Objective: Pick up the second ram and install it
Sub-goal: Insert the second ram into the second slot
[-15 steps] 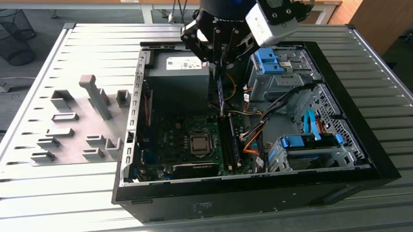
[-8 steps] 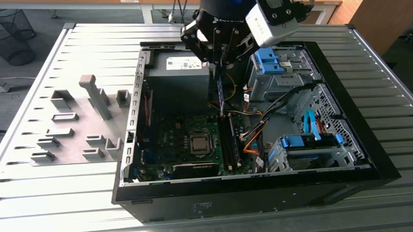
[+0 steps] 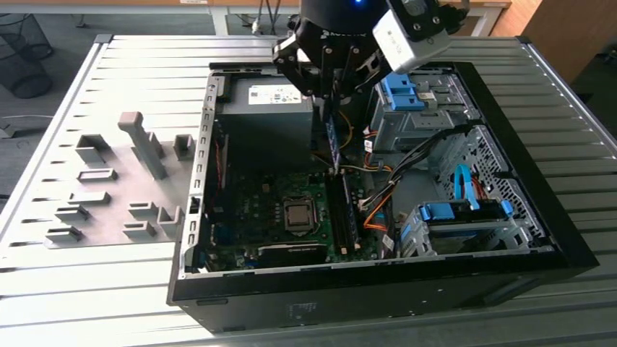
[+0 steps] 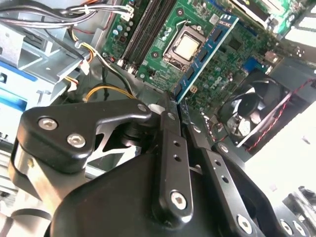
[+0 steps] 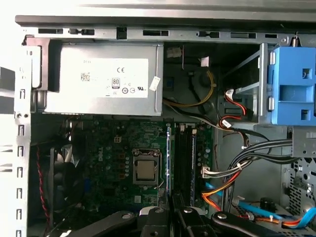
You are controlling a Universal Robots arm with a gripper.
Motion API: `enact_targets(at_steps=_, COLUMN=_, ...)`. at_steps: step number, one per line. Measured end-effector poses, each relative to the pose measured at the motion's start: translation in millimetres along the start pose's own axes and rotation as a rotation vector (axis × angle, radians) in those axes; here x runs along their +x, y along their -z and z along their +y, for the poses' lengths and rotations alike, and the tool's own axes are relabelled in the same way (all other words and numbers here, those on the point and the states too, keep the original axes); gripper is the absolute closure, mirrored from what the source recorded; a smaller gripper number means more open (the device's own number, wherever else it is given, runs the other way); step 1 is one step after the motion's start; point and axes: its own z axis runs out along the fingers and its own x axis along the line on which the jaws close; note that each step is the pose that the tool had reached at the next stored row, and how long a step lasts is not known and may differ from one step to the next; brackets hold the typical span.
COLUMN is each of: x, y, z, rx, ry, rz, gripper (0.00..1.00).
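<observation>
One second ram [image 4: 205, 58] in hand [image 4: 174, 106]

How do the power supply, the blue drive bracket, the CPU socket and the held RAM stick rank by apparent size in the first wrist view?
1. the power supply
2. the blue drive bracket
3. the CPU socket
4. the second ram, seen edge-on as a thin blue strip in the gripper, so its true size is unsure.

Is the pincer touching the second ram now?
Touching: in the second wrist view the pincer clamps the second ram edge-on between its fingers.
</observation>
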Motion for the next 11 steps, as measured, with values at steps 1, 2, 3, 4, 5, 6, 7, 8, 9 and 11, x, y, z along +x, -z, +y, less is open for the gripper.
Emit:
enact_targets(at_steps=1, x=-0.8, y=-1.7, z=0.0, rx=0.0008, ry=0.004, rz=0.0001, gripper=0.86)
enact_targets(at_steps=2, x=-1.2, y=-3.4, z=0.0, rx=0.0018, ry=0.005, rz=0.0002, gripper=0.86)
enact_targets(at_steps=3, x=-1.6, y=-5.2, z=0.0, rx=0.0027, ry=0.005, rz=0.0002, gripper=0.86)
enact_targets(at_steps=4, x=-1.7, y=-6.8, z=0.0, rx=0.003, ry=0.005, rz=0.0002, gripper=0.86)
enact_targets(at_steps=5, x=-1.9, y=-8.4, z=0.0, rx=0.0032, ry=0.005, rz=0.0002, gripper=0.86)
enact_targets(at_steps=6, x=-2.1, y=-10.2, z=0.0, rx=0.0032, ry=0.005, rz=0.0002, gripper=0.86)
enact_targets(at_steps=7, x=-2.3, y=-12.1, z=0.0, rx=0.0031, ry=0.005, rz=0.0001, gripper=0.86)
enact_targets(at_steps=8, x=-2.5, y=-13.7, z=0.0, rx=0.0032, ry=0.005, rz=0.0001, gripper=0.86)
enact_targets(at_steps=9, x=-2.6, y=-15.1, z=0.0, rx=0.0034, ry=0.005, rz=0.0002, gripper=0.86)
enact_targets(at_steps=11, x=-2.7, y=-17.5, z=0.0, rx=0.0037, ry=0.005, rz=0.0001, gripper=0.86)
